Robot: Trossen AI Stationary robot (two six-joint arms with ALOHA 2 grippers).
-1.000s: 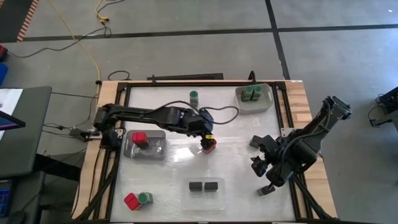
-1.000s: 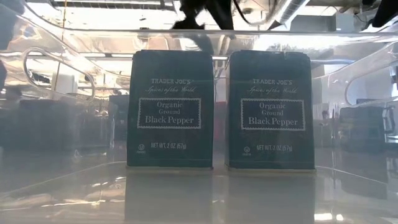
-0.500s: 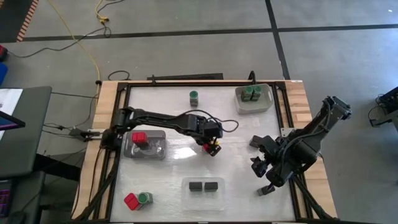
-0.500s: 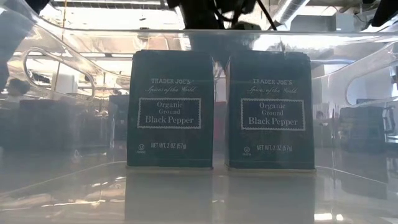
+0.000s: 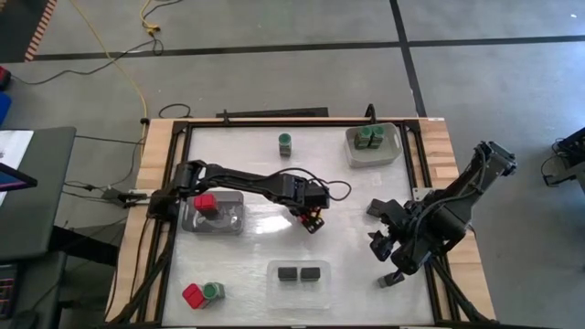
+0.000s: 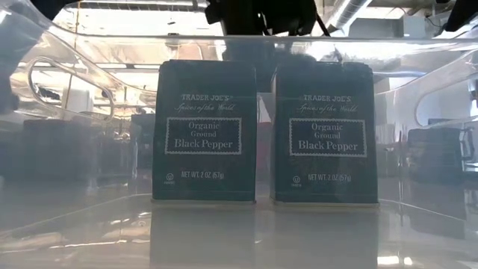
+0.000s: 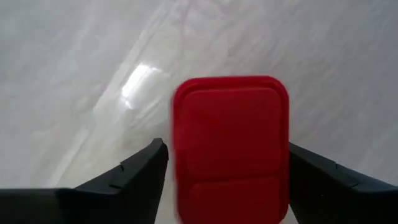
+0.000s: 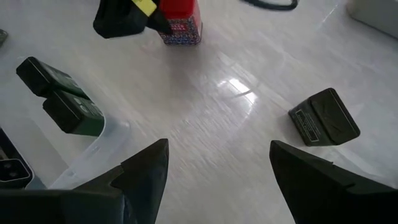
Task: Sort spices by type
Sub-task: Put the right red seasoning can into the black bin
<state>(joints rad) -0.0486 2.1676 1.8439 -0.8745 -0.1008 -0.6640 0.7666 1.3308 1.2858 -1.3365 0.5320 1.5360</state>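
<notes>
A red blocky spice container (image 7: 230, 124) stands upright on the white table near its middle (image 5: 305, 220), also seen in the right wrist view (image 8: 181, 23). My left gripper (image 5: 312, 217) is above it, pointing down and open. Its fingers (image 7: 134, 177) stand on either side of the container's top, and I see no clear touch. My right gripper (image 5: 388, 245) waits open (image 8: 217, 155) by the table's right side, holding nothing. A black box (image 8: 323, 124) stands upright on the table just beyond it (image 5: 376, 208).
A clear tray (image 5: 274, 265) near the near edge holds two black pepper boxes (image 6: 205, 131). A grey tray (image 5: 233, 219) on the left holds a red block (image 5: 204, 202). The far-right tray (image 5: 393, 151) holds two green-lidded jars. A lone green jar (image 5: 285, 143) stands far centre. A red block and green jar (image 5: 203, 292) stand near left.
My left arm has stretched out and dropped lower. Its gripper has shifted slightly toward the table's right and near edge and stays over the red container. My right arm has kept still.
</notes>
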